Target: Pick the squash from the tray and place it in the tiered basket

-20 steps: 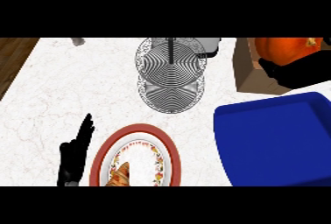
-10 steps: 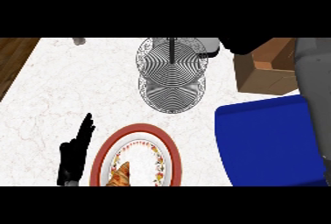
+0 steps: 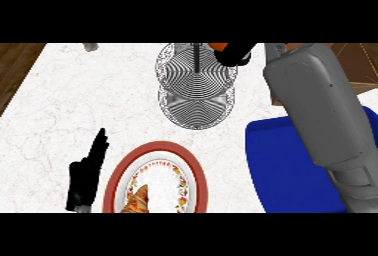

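Head view: looking steeply down on a pale marbled counter (image 3: 52, 100), with dark wood showing past its far-left and far-right corners.
Right forearm (image 3: 325, 110): grey, stretching from the lower right toward the far edge, crossing over the tray's right part.
Tray (image 3: 284, 165): blue, lying at the right side of the counter, partly hidden under the forearm.
Tiered basket (image 3: 196, 85): round wire tiers overlapping, standing at the counter's far middle, a thin dark post rising at its centre.
Plate (image 3: 159, 162): red-rimmed, patterned inside, sitting near the lower edge, carrying a croissant (image 3: 139, 200).
Left hand (image 3: 87, 175): black, resting just left of the plate, fingers straight and pointing away, holding nothing.
Right hand (image 3: 238, 52): black, hovering at the basket's far-right rim, fingers curling round the squash.
Squash (image 3: 218, 46): orange, only a sliver showing beside the right hand, above the basket's top tier.
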Motion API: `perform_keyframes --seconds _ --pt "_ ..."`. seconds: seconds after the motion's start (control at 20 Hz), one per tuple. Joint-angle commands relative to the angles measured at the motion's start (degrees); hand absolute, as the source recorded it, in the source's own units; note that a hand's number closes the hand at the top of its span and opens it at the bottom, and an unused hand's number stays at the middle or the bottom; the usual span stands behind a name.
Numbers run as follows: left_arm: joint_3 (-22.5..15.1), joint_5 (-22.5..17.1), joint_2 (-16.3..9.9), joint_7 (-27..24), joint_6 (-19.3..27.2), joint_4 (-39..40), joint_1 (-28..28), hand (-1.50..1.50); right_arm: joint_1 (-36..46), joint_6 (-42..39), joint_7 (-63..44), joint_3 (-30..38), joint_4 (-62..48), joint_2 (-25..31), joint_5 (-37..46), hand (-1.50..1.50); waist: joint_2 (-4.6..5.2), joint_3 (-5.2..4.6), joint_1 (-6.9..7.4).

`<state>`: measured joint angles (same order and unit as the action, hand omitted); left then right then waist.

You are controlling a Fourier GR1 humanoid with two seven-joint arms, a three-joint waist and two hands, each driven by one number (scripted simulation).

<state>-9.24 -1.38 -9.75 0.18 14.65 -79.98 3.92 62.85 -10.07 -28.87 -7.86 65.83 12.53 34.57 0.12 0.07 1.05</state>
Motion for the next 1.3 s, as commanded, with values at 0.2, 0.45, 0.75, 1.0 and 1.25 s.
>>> perform_keyframes --seconds 0.2,0.45,0.75,1.0,1.25 --pt "-1.33 2.87 3.19 2.35 2.55 1.87 -1.99 0.0 3.45 8.05 5.91 0.3 -16.1 -5.75 5.45 1.5 0.14 -0.09 -0.02" --pt "-0.8 1.34 0.97 0.03 -0.57 -0.18 1.49 0.0 2.77 10.89 6.16 9.78 -19.79 -10.18 -4.19 -1.5 0.28 -0.05 0.85" --pt "-0.22 1.4 2.54 -0.22 0.39 0.98 0.47 0.0 3.9 13.1 11.74 16.33 -22.19 -12.39 -11.27 -1.5 0.2 -0.05 0.28" --pt "1.72 1.02 0.89 3.61 -0.11 0.19 -2.93 0.0 4.67 14.99 16.32 21.52 -22.65 -9.98 -17.57 -1.5 0.2 -0.04 0.02" --pt "0.56 1.26 2.55 1.42 0.48 -0.13 1.2 0.0 1.29 25.82 16.26 24.54 -15.23 -7.47 -16.48 -1.5 -0.32 -0.04 -1.05"
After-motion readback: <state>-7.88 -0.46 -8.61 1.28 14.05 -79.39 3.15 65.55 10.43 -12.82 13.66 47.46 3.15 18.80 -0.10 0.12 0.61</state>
